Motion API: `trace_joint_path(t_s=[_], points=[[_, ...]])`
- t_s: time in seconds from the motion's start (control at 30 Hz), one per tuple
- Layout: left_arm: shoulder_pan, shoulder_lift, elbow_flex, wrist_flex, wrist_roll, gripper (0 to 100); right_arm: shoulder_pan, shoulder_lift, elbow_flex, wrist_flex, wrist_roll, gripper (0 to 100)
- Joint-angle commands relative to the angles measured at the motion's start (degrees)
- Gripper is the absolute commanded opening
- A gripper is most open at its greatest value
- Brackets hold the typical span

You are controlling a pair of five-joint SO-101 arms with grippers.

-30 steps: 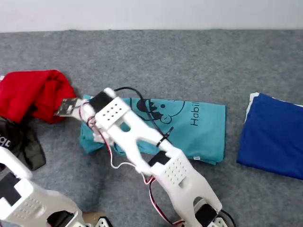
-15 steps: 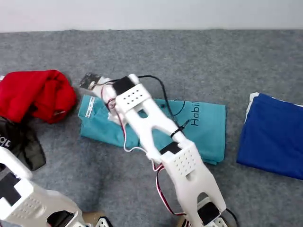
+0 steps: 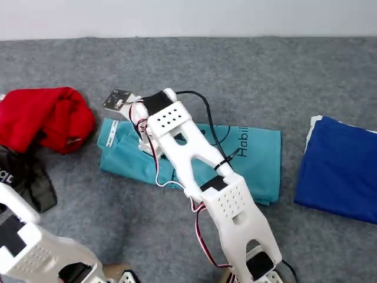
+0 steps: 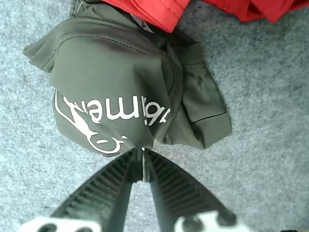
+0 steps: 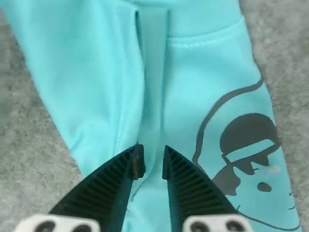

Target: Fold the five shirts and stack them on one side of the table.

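Note:
A teal shirt (image 3: 253,159) lies folded lengthwise in the middle of the grey table. My right gripper (image 5: 150,162) hovers low over the teal shirt's (image 5: 203,72) left part, its fingers a narrow gap apart above a fold ridge, with nothing pinched. A crumpled red shirt (image 3: 44,118) sits at the far left, a dark olive shirt (image 3: 23,177) just in front of it. My left gripper (image 4: 143,157) is shut, its tips at the edge of the olive shirt (image 4: 116,92). A folded blue shirt (image 3: 339,168) lies at the right edge.
The left arm's white body (image 3: 23,247) stays at the near left corner. Bare grey carpet stretches behind the shirts up to the white wall, and between the teal and blue shirts. Red cloth (image 4: 159,9) borders the olive shirt.
The right arm swung from the teal shirt's bunched left end toward the back and right. That end of the shirt now lies flat. The left arm kept still.

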Motion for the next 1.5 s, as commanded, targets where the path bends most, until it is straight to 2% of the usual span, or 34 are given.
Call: trace_joint_path(t_s=[0.0, 0.27, 0.43, 0.63, 0.83, 1.13, 1.47], points=[[-0.1, -0.4, 0.0, 0.5, -0.2, 2, 1.0, 0.3, -2.4, 1.0, -0.4, 6.1], [-0.1, -0.6, 0.0, 0.6, -0.2, 2, 8.8, 6.3, -2.8, -1.2, 4.0, 6.1], [-0.1, -0.8, 0.0, 0.6, -0.2, 2, 11.6, 6.3, -6.5, -0.7, 4.0, 6.1], [-0.1, -0.8, 0.0, 0.6, -0.2, 2, 11.2, 6.1, -15.1, 2.4, 3.9, 6.1], [0.0, -0.4, 0.0, 0.6, -0.2, 2, 6.6, 6.7, -20.3, 3.6, 3.9, 6.1], [0.0, -0.4, 0.0, 0.6, -0.2, 2, 2.2, 13.1, -20.7, -3.6, 4.0, 6.1], [-0.2, -0.7, 0.0, 0.6, -0.2, 2, 8.8, 15.6, -20.7, -17.1, 4.1, 5.9]])
